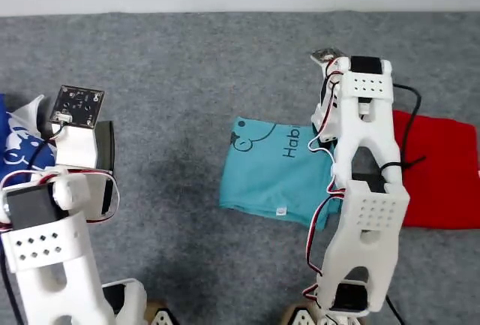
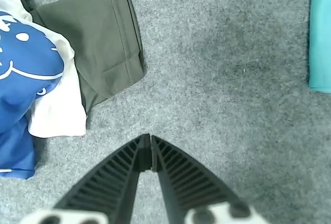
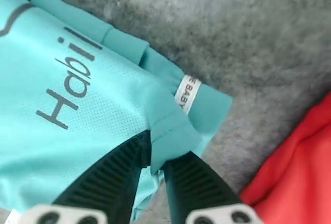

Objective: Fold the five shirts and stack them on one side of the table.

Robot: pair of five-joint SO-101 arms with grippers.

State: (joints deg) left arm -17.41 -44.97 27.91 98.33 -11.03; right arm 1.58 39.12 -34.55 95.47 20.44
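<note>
Two shirts side by side on the table (image 1: 172, 77), teal shirt (image 1: 266, 175) and red shirt (image 1: 442, 167), your right gripper (image 3: 155, 154) clamping a teal fold, your left gripper (image 2: 150, 142) closed, empty, near olive shirt (image 2: 103, 43).

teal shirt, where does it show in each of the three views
High view: the teal shirt lies mid-table, partly under the right arm, with the red shirt on its far side.
Left wrist view: a narrow strip of it at the picture's edge, across bare grey mat from the olive shirt.
Right wrist view: close up, a fold of its edge pinched in the right gripper.
Shared landmark: the red shirt, in the high and right wrist views.
</note>
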